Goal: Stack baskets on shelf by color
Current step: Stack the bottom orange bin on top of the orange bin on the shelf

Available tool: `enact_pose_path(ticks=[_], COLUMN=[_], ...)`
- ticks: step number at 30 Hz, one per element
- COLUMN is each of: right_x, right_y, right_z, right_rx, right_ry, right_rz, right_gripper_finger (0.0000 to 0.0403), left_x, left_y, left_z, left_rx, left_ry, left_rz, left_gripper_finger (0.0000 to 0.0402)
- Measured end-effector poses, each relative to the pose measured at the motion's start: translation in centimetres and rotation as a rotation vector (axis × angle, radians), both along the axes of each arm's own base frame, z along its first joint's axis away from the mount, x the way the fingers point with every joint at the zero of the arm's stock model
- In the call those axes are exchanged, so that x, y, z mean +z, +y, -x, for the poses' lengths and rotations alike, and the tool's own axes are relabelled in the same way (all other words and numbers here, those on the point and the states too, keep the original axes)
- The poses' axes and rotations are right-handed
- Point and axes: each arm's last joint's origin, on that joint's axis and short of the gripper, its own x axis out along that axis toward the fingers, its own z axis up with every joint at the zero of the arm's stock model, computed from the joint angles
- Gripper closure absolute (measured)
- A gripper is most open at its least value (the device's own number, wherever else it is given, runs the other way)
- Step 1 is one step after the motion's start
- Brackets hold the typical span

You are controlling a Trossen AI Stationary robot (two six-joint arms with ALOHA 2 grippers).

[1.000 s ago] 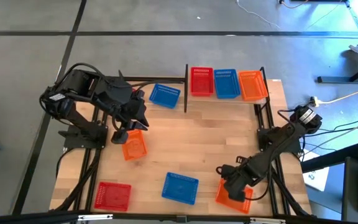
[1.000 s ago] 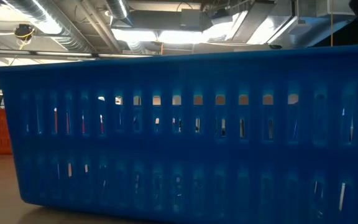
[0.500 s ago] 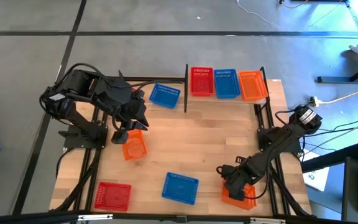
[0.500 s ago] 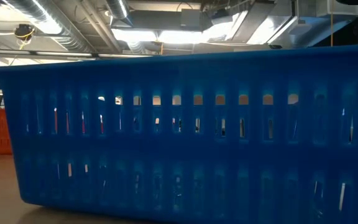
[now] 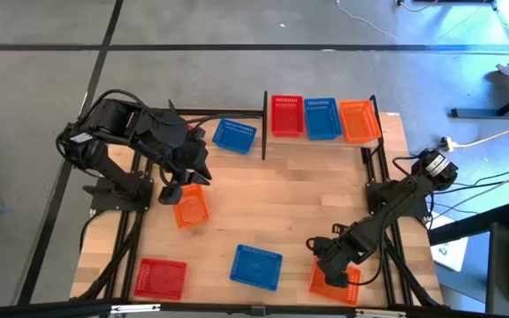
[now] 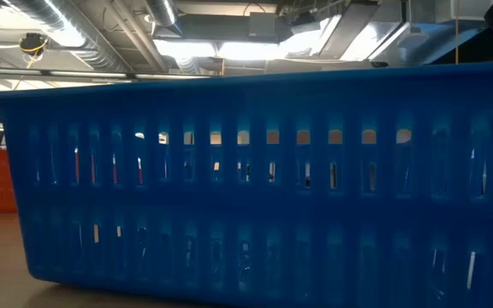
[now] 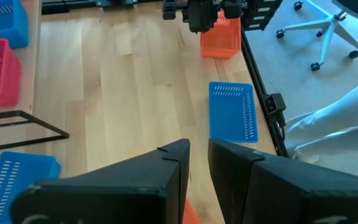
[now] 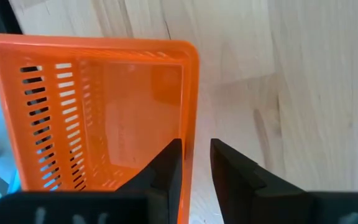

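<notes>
The shelf (image 5: 387, 124) at the far right carries a red (image 5: 286, 116), a blue (image 5: 322, 118) and an orange basket (image 5: 358, 121) side by side. My left gripper (image 5: 175, 188) hangs high over the table's left, nearly shut and empty, above an orange basket (image 5: 190, 208). At the near right corner my right gripper (image 8: 194, 155) is part open around the wall of another orange basket (image 5: 334, 283). Loose on the table lie a blue basket (image 5: 234, 135) left of the shelf, a blue one (image 5: 257, 266) at the near edge and a red one (image 5: 160, 277) near left. My left gripper has nothing between its two fingers; only a sliver of orange (image 7: 188, 214) shows far back between them. The basket stands on the table below the gripper. My right gripper is part open around one side wall (image 8: 191, 118) of the orange basket at its rim, one finger (image 8: 166, 163) inside the basket and one outside. The fingers come from above, pointing steeply down. The basket's bottom is on the table.
The shelf's black posts (image 5: 264, 124) stand between the far blue basket and the shelf. In the low view the near blue basket (image 6: 246, 188) fills the picture. Bare wood (image 5: 299, 194) lies in the table's middle. A person's pale sleeve (image 7: 347, 124) shows beyond the near edge.
The orange basket at my right gripper has shifted a little toward the table's right edge and come back, turning slightly; the gripper stays part open around its wall. My left arm has kept still.
</notes>
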Motion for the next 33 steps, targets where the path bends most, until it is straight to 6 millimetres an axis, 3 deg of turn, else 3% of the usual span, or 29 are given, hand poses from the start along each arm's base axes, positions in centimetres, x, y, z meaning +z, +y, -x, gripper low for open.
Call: enact_pose_path(ticks=[13, 18, 21, 26, 33], right_x=[-2.4, -2.3, -1.7, 0.8, 8.3], right_y=[-0.8, -1.6, -2.1, -3.3, -6.2], right_z=[0.3, -0.3, -1.1, -1.8, -1.8], right_rx=[-0.027, -0.124, -0.183, -0.284, -0.497], right_ry=[-0.027, 0.038, 0.041, 0.063, -0.024], right_rz=[-0.008, -0.052, -0.059, 0.011, 0.107], right_gripper_finger=[0.0323, 0.0390, 0.0395, 0.0399, 0.0400], left_x=[0.0, 0.0, 0.0, 0.0, 0.0], left_y=[0.0, 0.0, 0.0, 0.1, 0.6], left_z=[0.0, 0.0, 0.0, 0.0, -0.1], left_rx=[0.001, 0.002, 0.001, 0.050, 0.163], left_ry=[0.000, 0.000, 0.000, -0.003, -0.019], left_rz=[0.001, 0.001, 0.000, -0.019, -0.110], left_gripper_finger=[0.0351, 0.0351, 0.0351, 0.0351, 0.0351])
